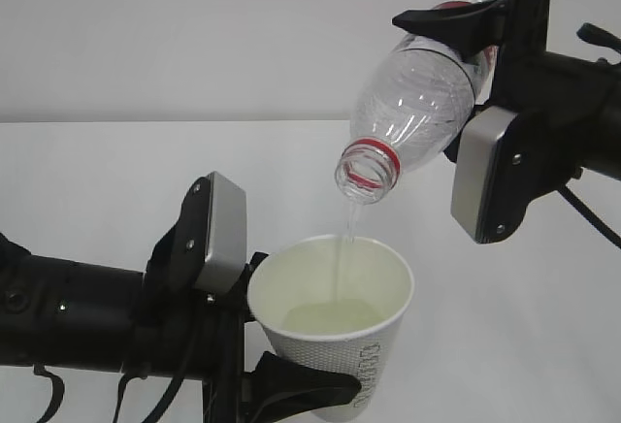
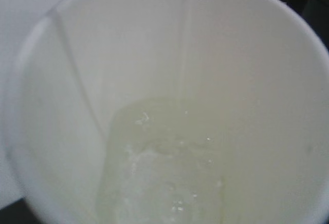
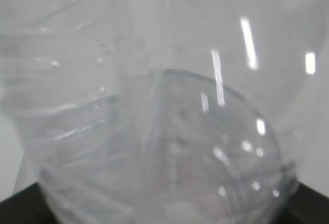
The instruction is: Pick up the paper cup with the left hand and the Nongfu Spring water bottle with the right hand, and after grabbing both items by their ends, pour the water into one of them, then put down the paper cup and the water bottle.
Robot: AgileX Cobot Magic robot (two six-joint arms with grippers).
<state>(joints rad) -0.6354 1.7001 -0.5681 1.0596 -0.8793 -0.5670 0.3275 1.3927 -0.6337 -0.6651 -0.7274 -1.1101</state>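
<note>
Right now we see the left hand point(image 1: 291, 384) with its jaws clamped around the paper cup point(image 1: 335, 331), held upright above the bench point(image 1: 116, 180). Our right hand point(image 1: 464, 30) has its jaws clamped on the bottle point(image 1: 412, 103), tipped mouth-down just above the cup. A thin stream of water point(image 1: 342, 258) falls into the pale pool inside.

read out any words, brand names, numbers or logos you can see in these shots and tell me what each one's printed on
Nothing can be read for certain.
Paper cup: dark grey lettering runs sideways near its lower right side in the exterior view, too small and blurred to read.
Water bottle: tipped mouth down; only a sliver of red shows behind the right gripper's fingers, no text legible.
Left wrist view: only the cup's plain inside and water, no print.
Right wrist view: clear ribbed plastic only, no print.
</note>
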